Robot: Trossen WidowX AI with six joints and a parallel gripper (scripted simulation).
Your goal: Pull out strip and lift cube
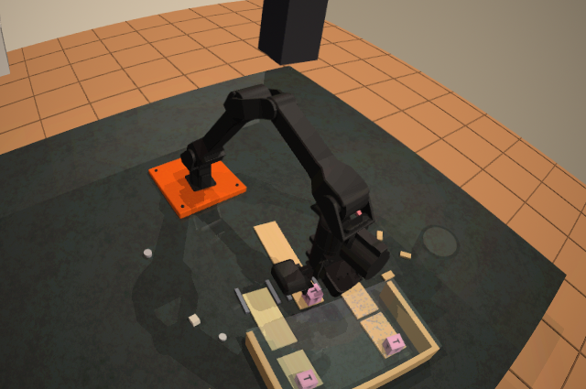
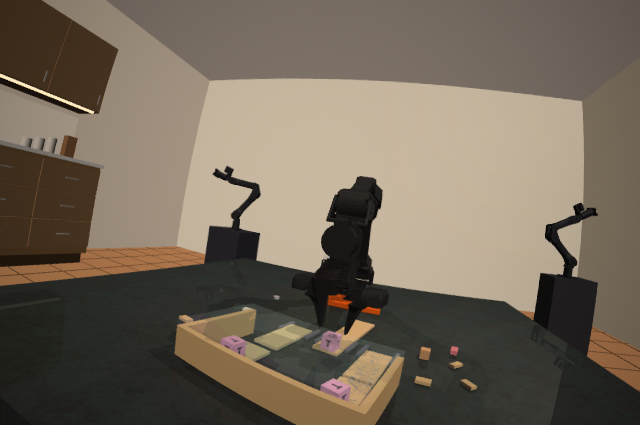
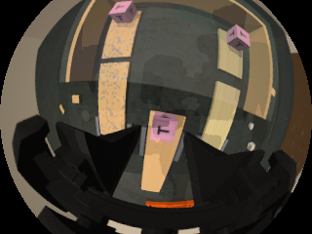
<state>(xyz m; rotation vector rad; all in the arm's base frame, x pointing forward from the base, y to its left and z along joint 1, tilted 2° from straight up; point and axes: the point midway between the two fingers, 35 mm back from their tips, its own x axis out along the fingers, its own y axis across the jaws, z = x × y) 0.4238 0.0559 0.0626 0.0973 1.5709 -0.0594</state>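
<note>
A plain tan strip point(image 1: 276, 239) point(image 2: 362, 330) point(image 3: 157, 171) in one piece lies mostly outside the wooden-walled box, between grey guides. A pink cube point(image 1: 313, 296) point(image 2: 330, 342) point(image 3: 163, 128) marked T sits on its box-side end. My gripper point(image 1: 315, 282) point(image 2: 333, 330) point(image 3: 163, 133) is open, pointing down, with its fingertips apart above and to either side of this cube. The speckled strip point(image 1: 359, 300) point(image 3: 113, 93) and the pale yellow strip point(image 1: 269, 311) point(image 3: 220, 114) are each in two pieces, with a T cube on each far piece.
The box's wooden wall point(image 2: 258, 384) surrounds the far and side edges, and a see-through cover lies over it. Grey guides point(image 1: 242, 300) flank the strips near the box mouth. Small tan blocks point(image 1: 406, 254) point(image 2: 422, 381) lie beside the box; small white pieces point(image 1: 193, 319) lie on the other side.
</note>
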